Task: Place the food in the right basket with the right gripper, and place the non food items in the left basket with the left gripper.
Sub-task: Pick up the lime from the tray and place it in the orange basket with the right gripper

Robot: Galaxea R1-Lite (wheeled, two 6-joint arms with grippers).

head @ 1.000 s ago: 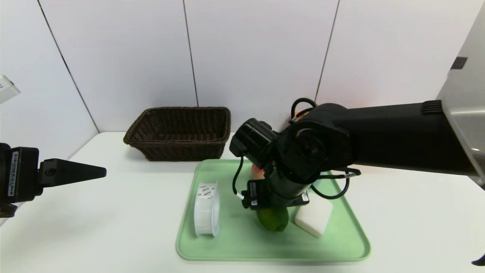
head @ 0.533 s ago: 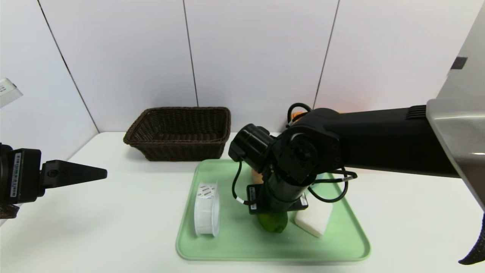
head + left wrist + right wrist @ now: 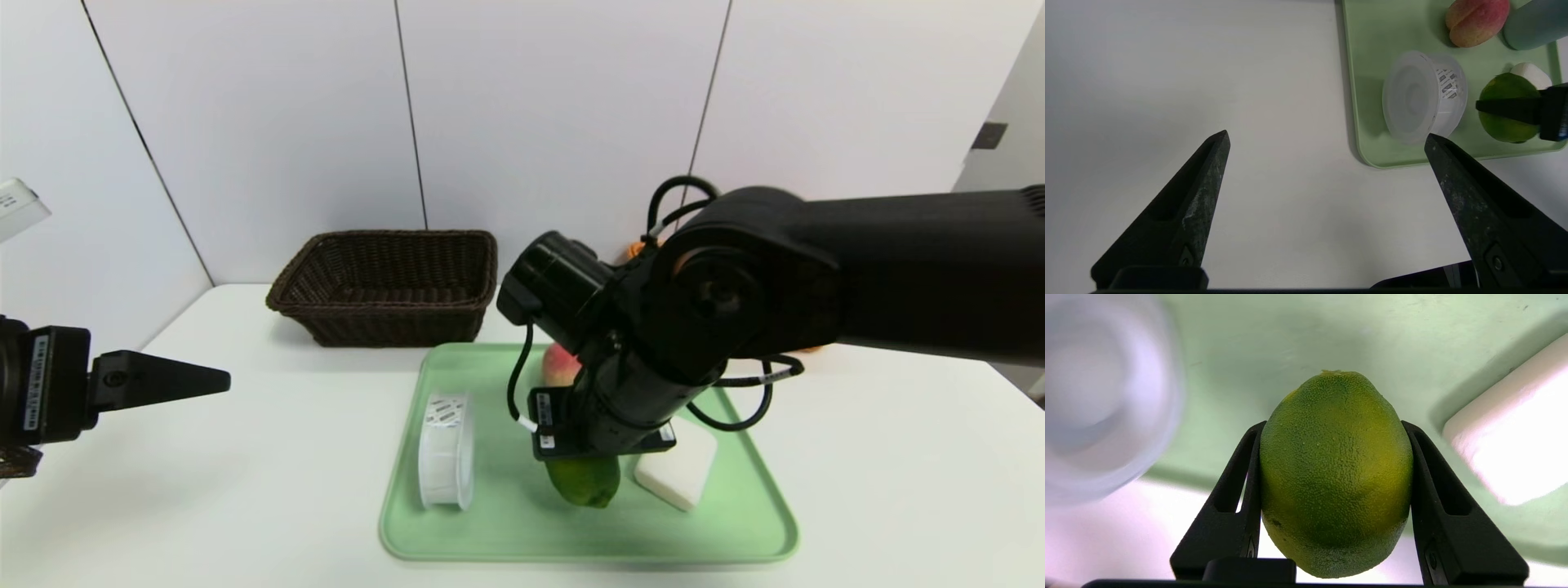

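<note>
My right gripper [image 3: 1333, 422] is shut on the oval green citrus fruit [image 3: 1335, 473], one finger on each side, low over the green tray [image 3: 588, 555]. In the head view the fruit [image 3: 584, 482] shows just below the right wrist. The pink-red peach [image 3: 558, 365] lies farther back on the tray. A white spool-like container [image 3: 446, 461] stands on its edge at the tray's left, and a white block [image 3: 673, 475] lies beside the fruit. A blue-grey cup [image 3: 1531, 22] lies next to the peach [image 3: 1476, 20]. My left gripper [image 3: 1327, 134] hangs open and empty over bare table, left of the tray.
The dark brown left basket [image 3: 388, 286] stands empty at the back, behind the tray's left corner. The right arm covers nearly all of the right basket; only an orange sliver [image 3: 635, 247] shows. White wall panels close off the back of the table [image 3: 245, 490].
The right gripper's jaws have closed onto the green fruit. The right arm's elbow has risen, uncovering more of the peach. The left arm has stayed still.
</note>
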